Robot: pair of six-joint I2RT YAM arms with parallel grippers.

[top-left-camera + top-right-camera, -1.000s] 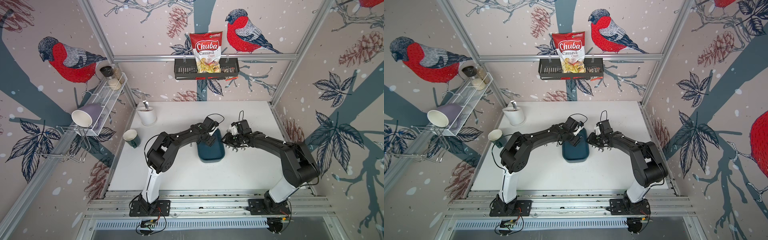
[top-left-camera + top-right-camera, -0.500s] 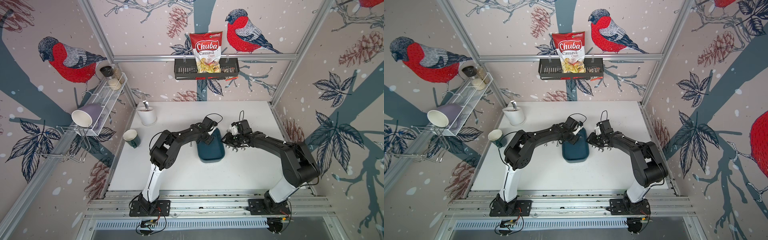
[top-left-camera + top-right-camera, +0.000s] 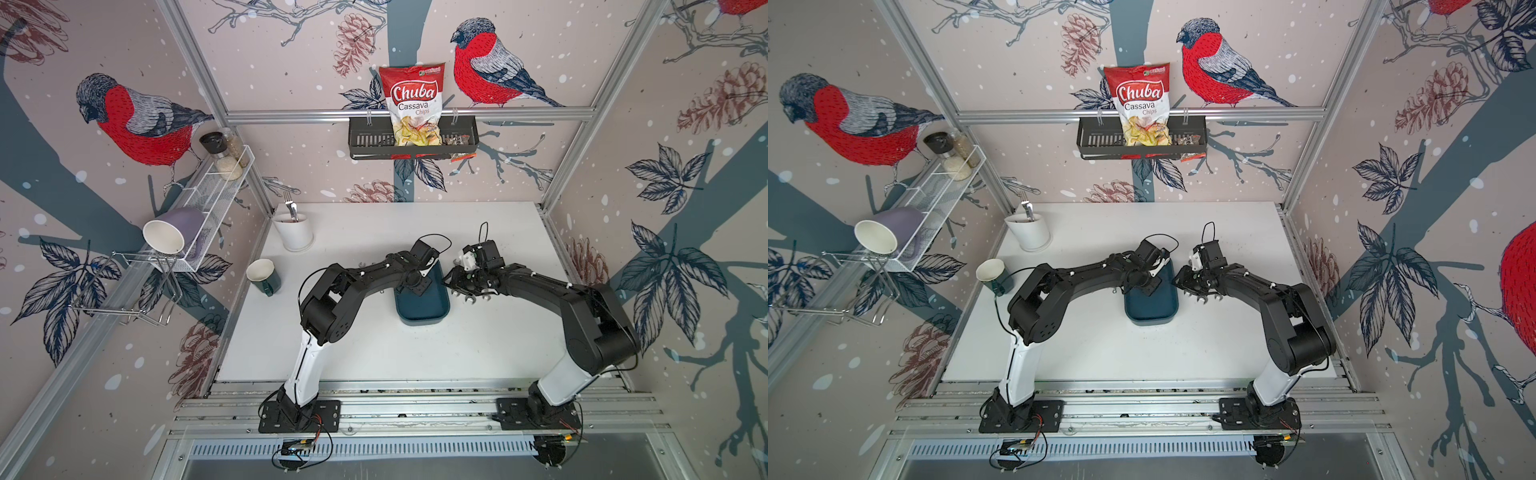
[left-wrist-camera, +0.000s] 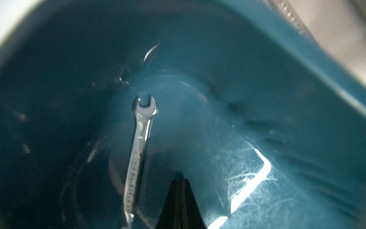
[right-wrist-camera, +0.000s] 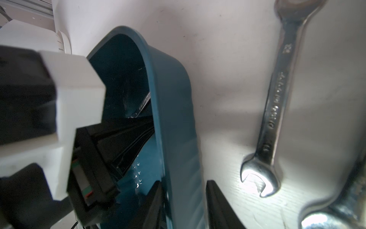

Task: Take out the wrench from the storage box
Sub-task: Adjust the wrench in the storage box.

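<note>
The dark teal storage box (image 3: 422, 309) (image 3: 1150, 309) lies mid-table in both top views. My left gripper (image 3: 417, 286) (image 3: 1144, 284) reaches down into its far end. In the left wrist view a slim silver wrench (image 4: 141, 142) lies on the box floor (image 4: 257, 111), and my left gripper (image 4: 179, 182) shows as one black wedge, shut, with the wrench alongside it rather than between the fingers. The right wrist view catches a bit of that wrench (image 5: 145, 100) inside the box. My right gripper (image 5: 184, 181) (image 3: 451, 280) is open around the box's right wall (image 5: 174, 119).
Loose wrenches (image 5: 275, 111) (image 3: 471, 296) lie on the white table just right of the box, under the right arm. A teal mug (image 3: 264, 276) and a white utensil pot (image 3: 297, 232) stand at the left. A black wall basket with a chips bag (image 3: 411, 137) hangs behind.
The left arm's elbow has shifted slightly while its gripper stayed in the box's far end. The right arm has not moved.
</note>
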